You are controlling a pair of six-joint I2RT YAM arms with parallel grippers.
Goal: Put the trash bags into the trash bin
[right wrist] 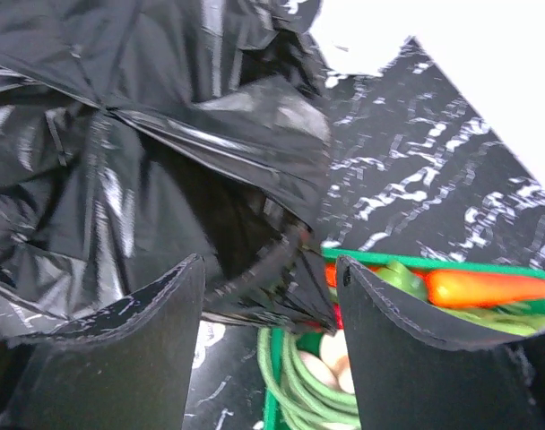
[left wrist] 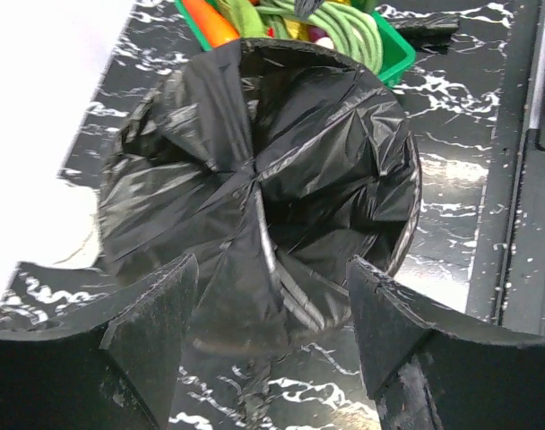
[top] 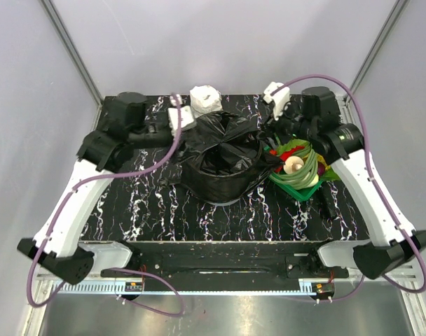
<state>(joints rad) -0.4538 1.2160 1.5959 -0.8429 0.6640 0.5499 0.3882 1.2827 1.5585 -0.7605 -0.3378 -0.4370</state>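
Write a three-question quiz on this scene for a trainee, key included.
1. Multiple choice: the trash bag is (a) folded flat on the table, (b) draped over the trash bin, (c) stuffed in the basket.
2. True or false: both tools are shut on the bag.
3. Short answer: what sits beside the bin on the right arm's side?
Key: 1 b. 2 false: the left tool and right tool are both open. 3 the green vegetable basket.
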